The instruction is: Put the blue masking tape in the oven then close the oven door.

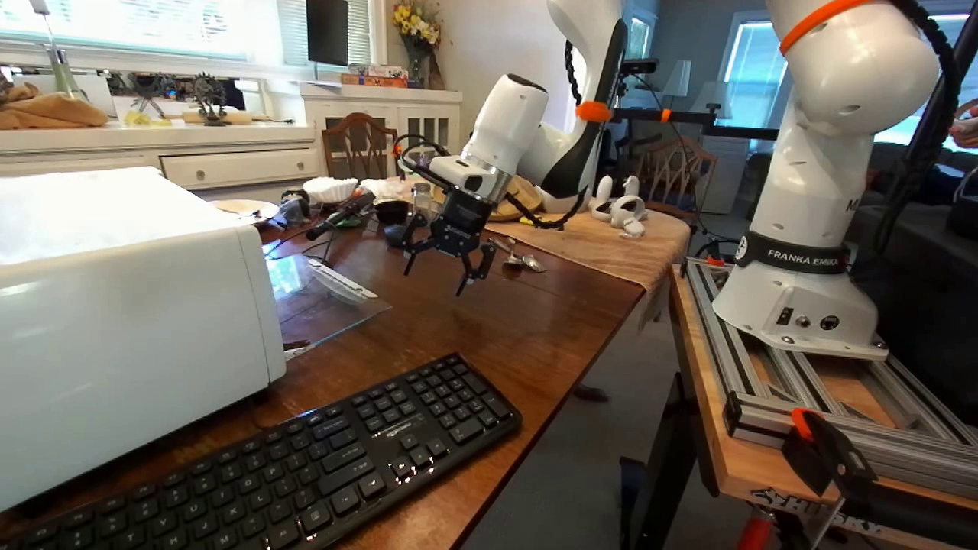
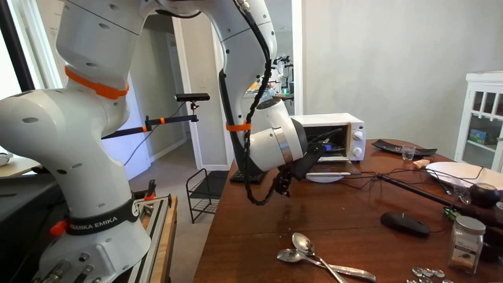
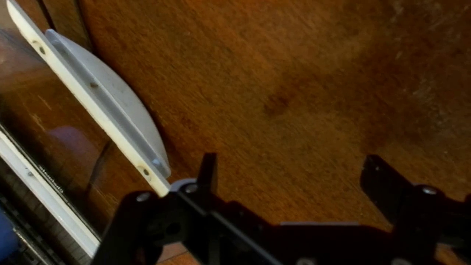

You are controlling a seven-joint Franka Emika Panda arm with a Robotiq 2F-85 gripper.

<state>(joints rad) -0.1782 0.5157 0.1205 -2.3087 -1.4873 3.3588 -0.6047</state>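
Observation:
The white oven [image 1: 137, 344] stands on the table and shows in both exterior views [image 2: 357, 135]. Its glass oven door [image 1: 336, 302] is folded down flat, low over the table; in the wrist view its pale edge and handle [image 3: 99, 114] lie left of my fingers. A blue thing, likely the masking tape [image 2: 328, 147], shows inside the open oven; it also shows in part at the wrist view's lower left [image 3: 6, 235]. My gripper [image 1: 434, 279] is open and empty above the table, in front of the door and beside its handle, with bare wood between its fingertips [image 3: 290, 160].
A black keyboard [image 1: 328, 458] lies along the oven's side near the table edge. Two spoons [image 2: 306, 255], a black mouse [image 2: 404, 224], a glass jar [image 2: 467, 245], cables and a white plate [image 2: 463, 171] lie on the table.

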